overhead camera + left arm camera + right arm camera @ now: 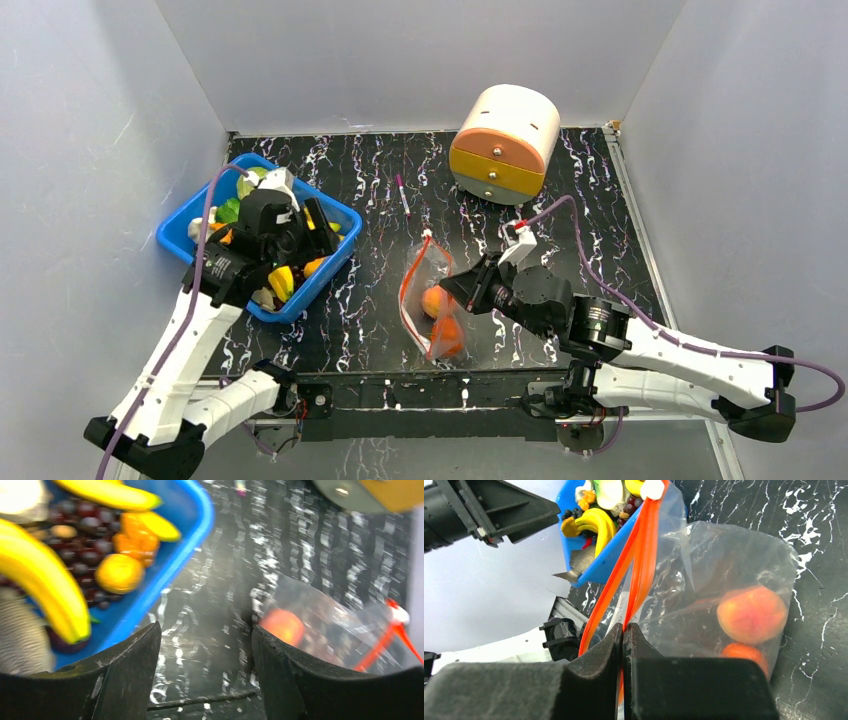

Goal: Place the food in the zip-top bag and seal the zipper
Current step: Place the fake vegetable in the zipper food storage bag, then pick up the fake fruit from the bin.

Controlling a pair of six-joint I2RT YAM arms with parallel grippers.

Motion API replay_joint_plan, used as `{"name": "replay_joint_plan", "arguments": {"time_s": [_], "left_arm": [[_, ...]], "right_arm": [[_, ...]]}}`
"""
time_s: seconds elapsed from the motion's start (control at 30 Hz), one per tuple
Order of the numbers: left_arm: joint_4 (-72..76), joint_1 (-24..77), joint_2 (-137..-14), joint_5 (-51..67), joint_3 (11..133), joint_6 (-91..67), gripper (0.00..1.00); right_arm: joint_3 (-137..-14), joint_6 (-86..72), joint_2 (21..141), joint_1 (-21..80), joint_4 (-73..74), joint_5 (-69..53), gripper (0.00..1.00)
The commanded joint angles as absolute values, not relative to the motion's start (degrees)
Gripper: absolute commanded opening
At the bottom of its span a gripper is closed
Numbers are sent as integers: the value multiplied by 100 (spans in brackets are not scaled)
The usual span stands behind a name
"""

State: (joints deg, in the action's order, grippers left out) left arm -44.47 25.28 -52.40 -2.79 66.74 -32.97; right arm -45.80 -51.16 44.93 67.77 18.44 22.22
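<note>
Pinching the zipper (640,562), right end effector (623,632)

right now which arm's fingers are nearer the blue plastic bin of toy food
Left. The left arm's fingers hang open over the blue plastic bin. The right arm's fingers are off to the bin's right, pinching the red-orange zipper strip of the clear zip-top bag.

Marbled table (620,200) bears bin (312,288), zip-top bag (428,262), drawer box (505,140), perhaps pen (403,195).
</note>
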Motion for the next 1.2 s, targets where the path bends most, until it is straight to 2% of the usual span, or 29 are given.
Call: {"name": "replay_joint_plan", "arguments": {"time_s": [0.0, 0.07, 0.3, 0.7, 1.17], "left_arm": [[-5713, 2541, -5617, -2644, 7105, -3402, 61], [-5820, 2540, -5697, -3059, 7011, -3392, 60], [-5700, 2337, -6041, -3343, 6618, -3346, 60], [-4113, 707, -6417, -2839, 6093, -2828, 55], [-3333, 53, -7534, -2482, 5713, -2677, 54]], "right_arm": [[-4594, -5160, 4292, 6774, 1753, 2320, 0], [-4590, -5165, 4259, 6776, 1765, 2329, 0], [-4583, -5195, 4292, 6776, 1782, 2314, 0], [-4627, -5166, 4315, 6776, 1729, 2151, 0], [-4743, -5197, 4032, 6776, 1925, 2292, 0]]}}
